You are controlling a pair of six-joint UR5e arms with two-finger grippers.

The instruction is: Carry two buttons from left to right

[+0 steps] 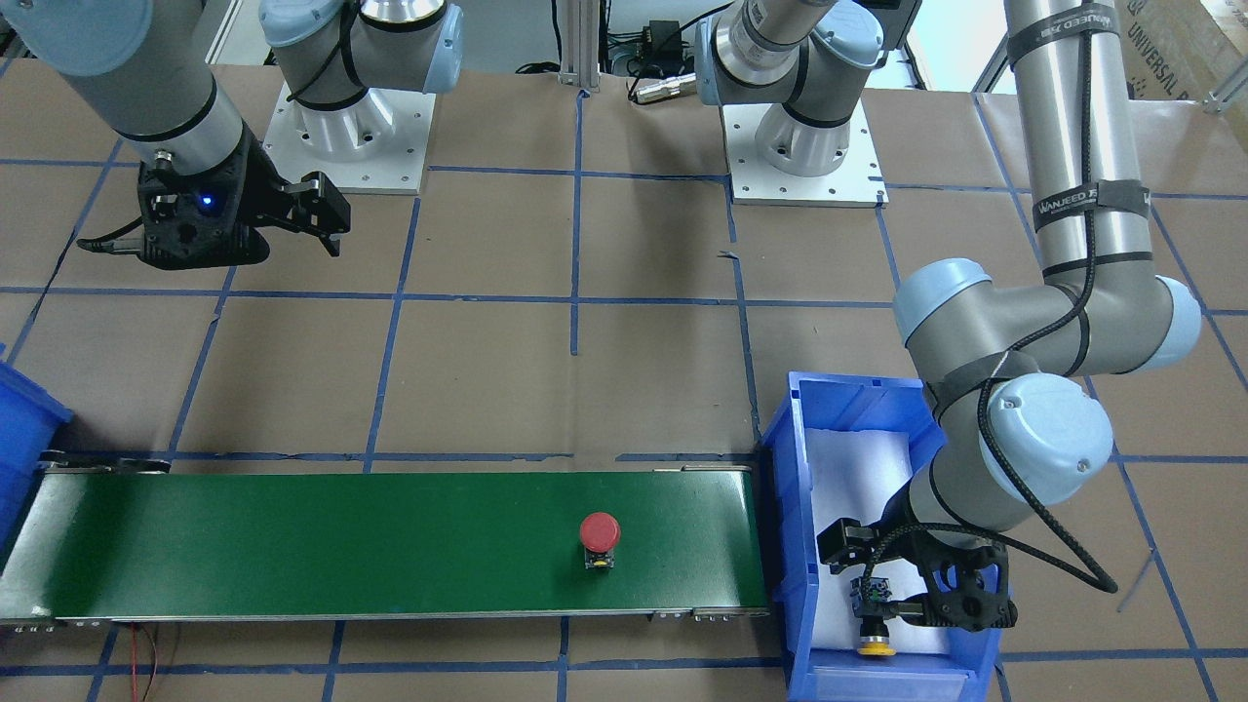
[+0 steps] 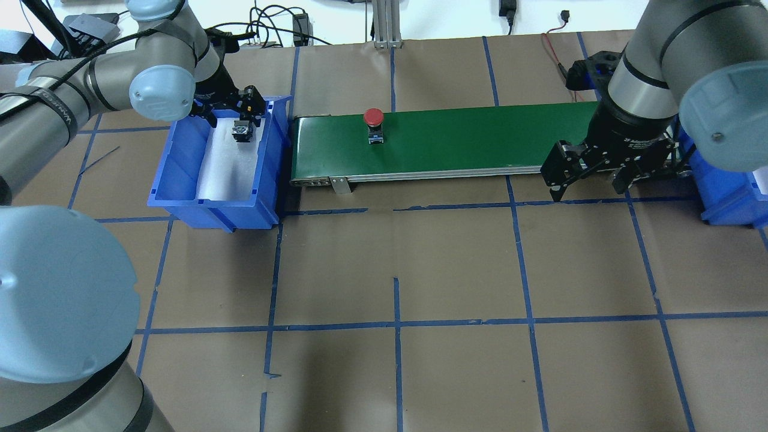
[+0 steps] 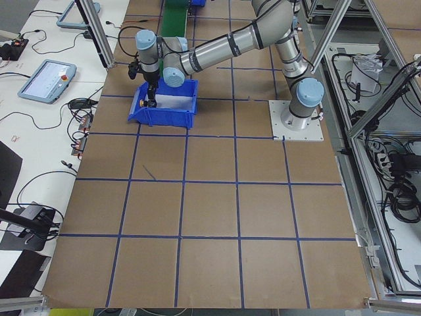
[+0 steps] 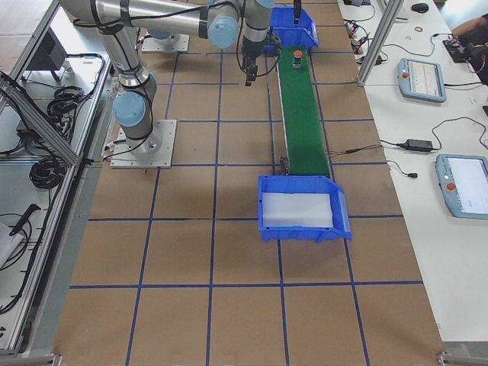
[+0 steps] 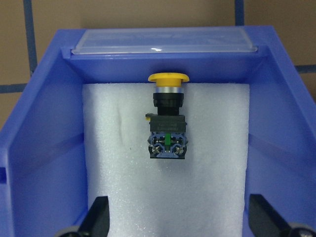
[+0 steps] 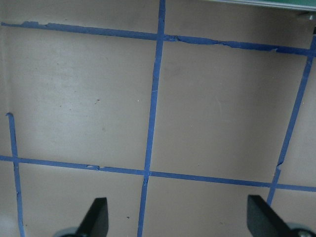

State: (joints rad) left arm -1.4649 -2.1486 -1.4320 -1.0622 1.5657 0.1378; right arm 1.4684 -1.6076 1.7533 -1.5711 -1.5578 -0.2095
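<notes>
The red-capped button [image 1: 599,536] stands upright on the green conveyor belt [image 1: 341,546], near its end by the robot's left side; it also shows in the overhead view [image 2: 373,120]. The yellow-capped button [image 5: 168,126] lies on its side on white foam inside a blue bin [image 1: 792,468]; its cap shows in the front view [image 1: 875,645]. My left gripper [image 5: 177,217] is open and hovers just above the yellow button, apart from it; it also shows in the overhead view [image 2: 231,111]. My right gripper [image 2: 588,180] is open and empty above the bare table, beside the belt's other end.
A second blue bin [image 2: 726,198] with white foam stands at the belt's end on the robot's right. Brown paper with blue tape lines [image 6: 153,98] covers the table. Both arm bases [image 1: 346,136] stand at the robot's side of the table.
</notes>
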